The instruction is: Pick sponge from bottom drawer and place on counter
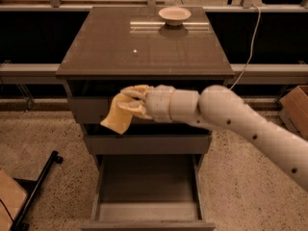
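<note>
The tool clamps the sponge by its top end just below the counter front edge, above the open bottom drawer, likely so it hangs clear for placing.

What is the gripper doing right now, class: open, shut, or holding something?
Gripper: shut on the sponge, in the air just below the counter's front edge.

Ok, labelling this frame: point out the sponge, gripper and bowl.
sponge [117,118]: camera view, hanging lower flap.
gripper [136,101]: camera view, between its fingers, before the top drawer [85,110].
bowl [174,18]: camera view, front side.
</note>
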Motion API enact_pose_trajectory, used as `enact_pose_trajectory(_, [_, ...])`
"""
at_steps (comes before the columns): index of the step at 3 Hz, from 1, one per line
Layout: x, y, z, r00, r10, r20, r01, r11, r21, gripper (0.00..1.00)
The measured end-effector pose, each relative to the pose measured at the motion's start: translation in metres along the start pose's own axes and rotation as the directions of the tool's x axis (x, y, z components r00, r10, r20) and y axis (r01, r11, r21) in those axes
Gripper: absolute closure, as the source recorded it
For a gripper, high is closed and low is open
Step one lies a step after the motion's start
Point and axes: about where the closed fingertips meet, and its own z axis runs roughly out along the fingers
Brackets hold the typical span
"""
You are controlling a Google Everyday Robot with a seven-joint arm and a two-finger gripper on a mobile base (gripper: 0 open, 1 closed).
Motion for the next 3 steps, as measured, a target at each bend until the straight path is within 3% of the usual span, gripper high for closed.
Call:
enact_pose_trajectory(1, [-0.047, -0.054, 0.009, 0.988, -0.089, -0.130, 0.093, 0.9952, 0.027, 1.00])
enact_pose_trajectory(2, [-0.073, -0.066, 0.014, 0.979, -0.116, -0.170, 0.124, 0.9915, 0.040, 1.00])
enact_pose_trajectory(3, [-0.072, -0.065, 0.014, 0.979, -0.115, -0.169, 0.123, 0.9916, 0.039, 1.00])
